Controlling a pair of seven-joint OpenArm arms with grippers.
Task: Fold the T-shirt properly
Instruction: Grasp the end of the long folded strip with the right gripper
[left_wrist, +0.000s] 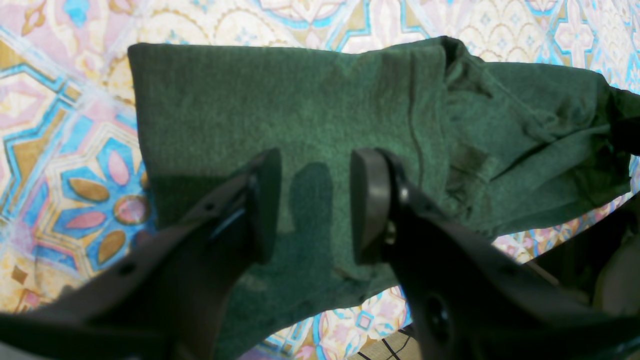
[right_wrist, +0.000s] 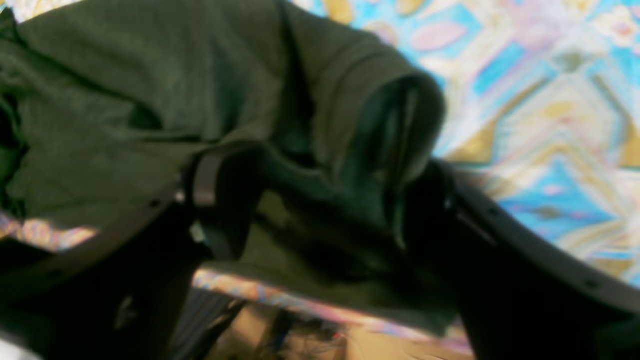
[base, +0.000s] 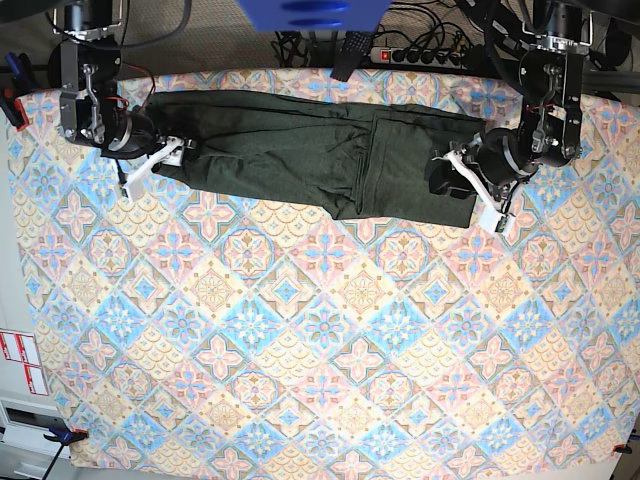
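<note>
A dark olive-green knit T-shirt (base: 320, 160) lies in a long band across the far side of a patterned pastel tablecloth (base: 300, 350). At its left end, the right gripper (base: 165, 158) has its jaws spread around bunched cloth. At its right end, the left gripper (base: 470, 185) hovers with jaws spread and empty. The fabric looks soft, light and limp; pinching edges or corners likely works best.

- The right wrist view is blurred; the right gripper (right_wrist: 320, 210) does not yet pinch the T-shirt (right_wrist: 150, 100) bunched between its fingers.
- Below the left gripper (left_wrist: 315, 205), its fingers hide the shirt's near edge.
</note>
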